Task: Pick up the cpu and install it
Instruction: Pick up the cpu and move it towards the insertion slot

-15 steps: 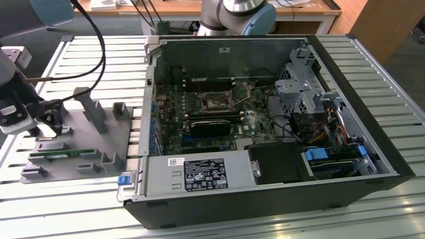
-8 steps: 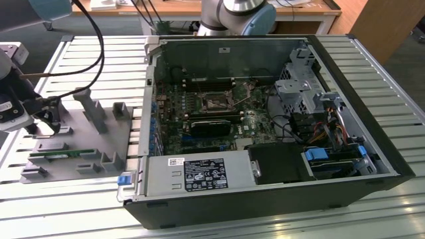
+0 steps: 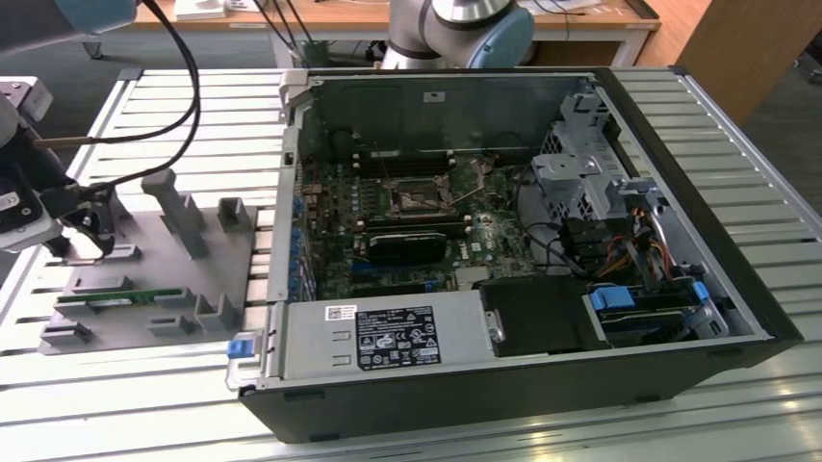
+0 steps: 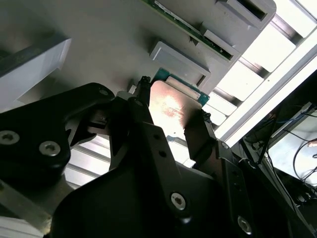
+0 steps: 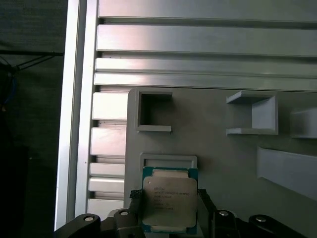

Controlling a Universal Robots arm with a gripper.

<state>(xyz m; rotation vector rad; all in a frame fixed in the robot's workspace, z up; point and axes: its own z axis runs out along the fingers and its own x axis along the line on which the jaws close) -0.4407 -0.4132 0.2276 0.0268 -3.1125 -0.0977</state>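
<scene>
The black end effector [image 5: 168, 196] straddles the small, square, silver-topped cpu [image 5: 170, 204] held above the grey plastic holder plate [image 5: 223, 163], apparently clenched on its opposite edges.

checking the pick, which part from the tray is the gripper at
The cpu, the silver-topped square at the gripper; the long green memory stick lies apart.

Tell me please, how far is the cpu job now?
Done: the approach and the grasp, since the gripper holds the cpu. In hand: the lift; the cpu is held above the grey holder plate. Left: seating it in the motherboard socket.
</scene>
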